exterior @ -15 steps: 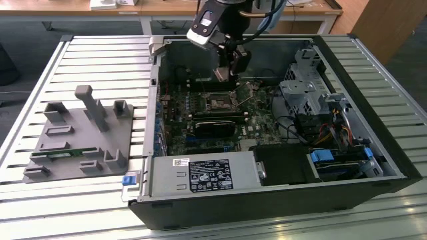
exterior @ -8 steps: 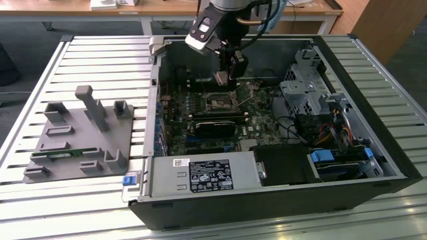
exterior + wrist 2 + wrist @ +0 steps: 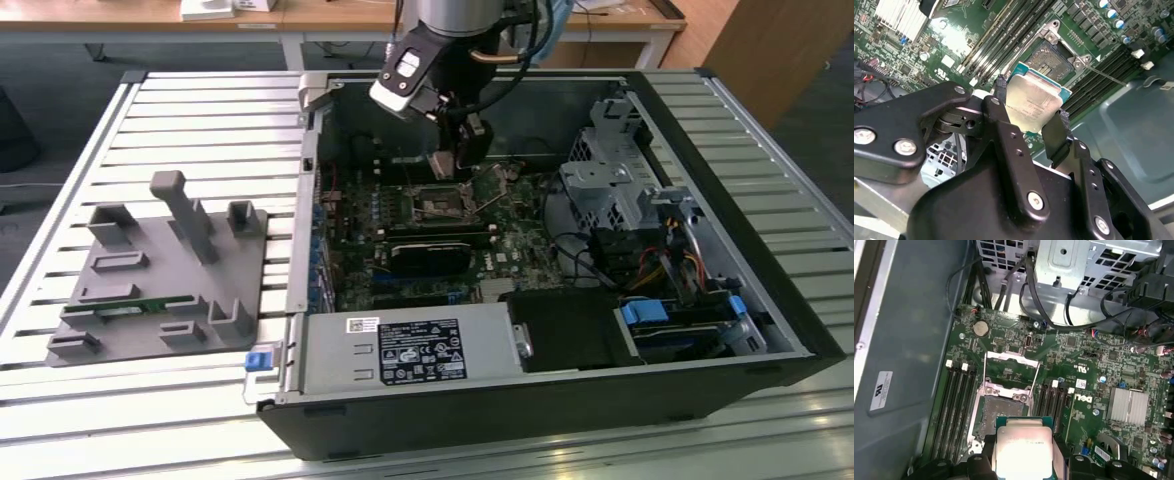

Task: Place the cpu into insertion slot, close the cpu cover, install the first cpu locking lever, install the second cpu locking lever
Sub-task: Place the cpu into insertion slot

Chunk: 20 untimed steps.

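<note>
My gripper (image 3: pixel 454 163) hangs inside the open computer case, shut on the cpu (image 3: pixel 1036 102), a silvery square chip with a green edge. Both black fingers (image 3: pixel 1001 95) pinch its opposite sides. In the first wrist view the cpu (image 3: pixel 1023 447) hovers just above and slightly off the insertion slot (image 3: pixel 1003 412), whose dark contact grid lies bare. The cpu cover (image 3: pixel 1010 356) is flipped open beyond the slot. Two thin locking levers (image 3: pixel 985 371) stand raised along its sides. In the exterior view the insertion slot (image 3: pixel 438 205) sits right below the gripper.
Long black memory slots (image 3: pixel 956 405) flank the socket on both sides. A finned heatsink (image 3: pixel 1126 404) and a drive cage (image 3: pixel 607 185) with cables lie nearby. The power supply (image 3: pixel 407 350) fills the case front. A grey fixture (image 3: pixel 160 270) stands on the table at the exterior view's left.
</note>
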Motion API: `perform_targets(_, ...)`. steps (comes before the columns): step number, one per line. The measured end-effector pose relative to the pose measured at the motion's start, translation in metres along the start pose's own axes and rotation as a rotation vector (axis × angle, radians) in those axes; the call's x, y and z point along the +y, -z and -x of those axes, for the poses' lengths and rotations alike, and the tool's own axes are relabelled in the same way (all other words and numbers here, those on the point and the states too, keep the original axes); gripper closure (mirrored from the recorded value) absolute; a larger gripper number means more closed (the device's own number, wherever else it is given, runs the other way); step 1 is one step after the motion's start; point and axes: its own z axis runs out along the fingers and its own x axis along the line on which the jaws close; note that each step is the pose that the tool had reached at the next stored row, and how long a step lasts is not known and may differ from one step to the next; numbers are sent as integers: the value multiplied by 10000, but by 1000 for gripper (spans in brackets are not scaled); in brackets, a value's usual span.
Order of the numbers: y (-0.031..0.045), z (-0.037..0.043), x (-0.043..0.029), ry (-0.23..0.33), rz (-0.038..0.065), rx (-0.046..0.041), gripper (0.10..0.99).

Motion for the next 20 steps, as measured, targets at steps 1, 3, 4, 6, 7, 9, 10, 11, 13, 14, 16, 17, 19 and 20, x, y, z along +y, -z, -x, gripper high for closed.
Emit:
perform_targets(1, -15, -1, -1, -15, -2, -20, 553)
perform_targets(3, -40, -10, -1, -76, 2, -44, 553)
perform_targets(4, -47, -11, -1, -177, 4, -52, 553)
perform_targets(6, -62, -11, -3, -458, 5, -75, 553)
perform_targets(7, -70, -11, -3, -623, 6, -90, 553)
perform_targets(9, -92, -19, -4, -826, 4, -108, 553)
perform_targets(10, -106, -31, -4, -872, 6, -112, 553)
perform_targets(11, -124, -48, -2, -892, 6, -113, 553)
perform_targets(13, -156, -91, 3, -909, 6, -114, 553)
perform_targets(14, -175, -114, 6, -921, 7, -115, 553)
perform_targets(16, -204, -125, 5, -1064, 8, -125, 553)
perform_targets(17, -216, -124, 5, -1226, 8, -140, 553)
perform_targets(19, -245, -126, 2, -1515, 9, -163, 553)
perform_targets(20, -262, -134, 2, -1565, 8, -169, 553)
